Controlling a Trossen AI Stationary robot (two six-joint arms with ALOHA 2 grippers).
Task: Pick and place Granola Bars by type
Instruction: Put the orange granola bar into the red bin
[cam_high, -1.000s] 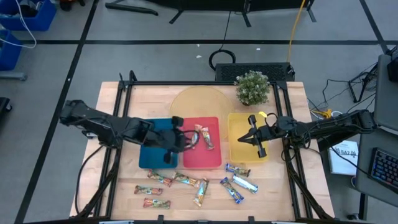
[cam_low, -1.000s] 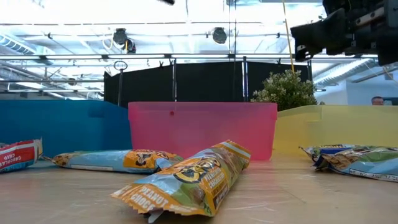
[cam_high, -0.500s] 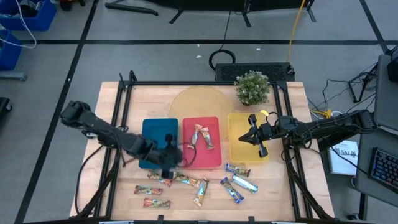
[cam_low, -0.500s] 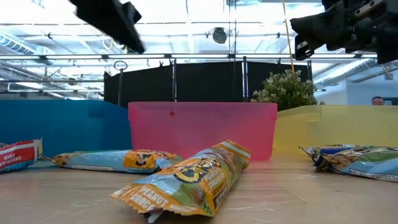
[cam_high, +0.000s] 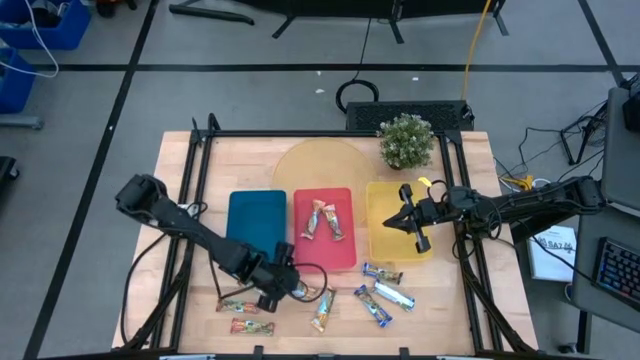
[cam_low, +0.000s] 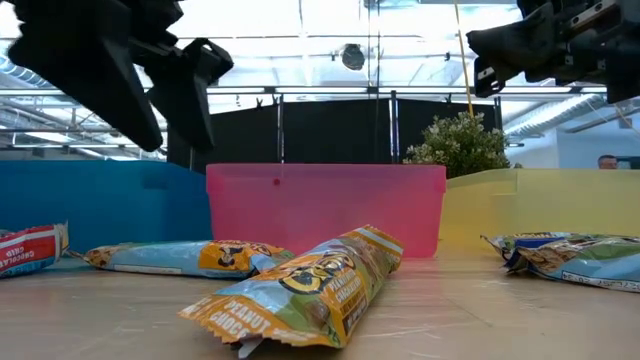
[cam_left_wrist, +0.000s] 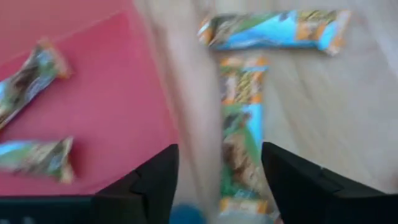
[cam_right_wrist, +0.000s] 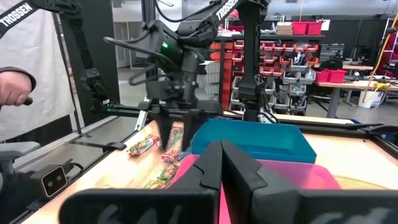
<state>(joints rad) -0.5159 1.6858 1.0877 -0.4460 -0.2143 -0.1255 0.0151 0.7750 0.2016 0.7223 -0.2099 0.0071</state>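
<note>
The left gripper, jaws spread and empty, straddles an orange-gold bar whose long axis seemingly runs straight ahead between the fingers.

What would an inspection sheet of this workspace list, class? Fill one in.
Surface: pale wooden table, three flat trays, blue, red, yellow.
Job's things: two shiny wrapped granola bars in red tray; others loose on the table in front of the trays.
Clutter: small green potted plant.
Grippers: left pincer open over loose bars; right pincer shut, over yellow tray.
Cables: yellow cable behind table.
Surroundings: person's hand, shelving.
</note>
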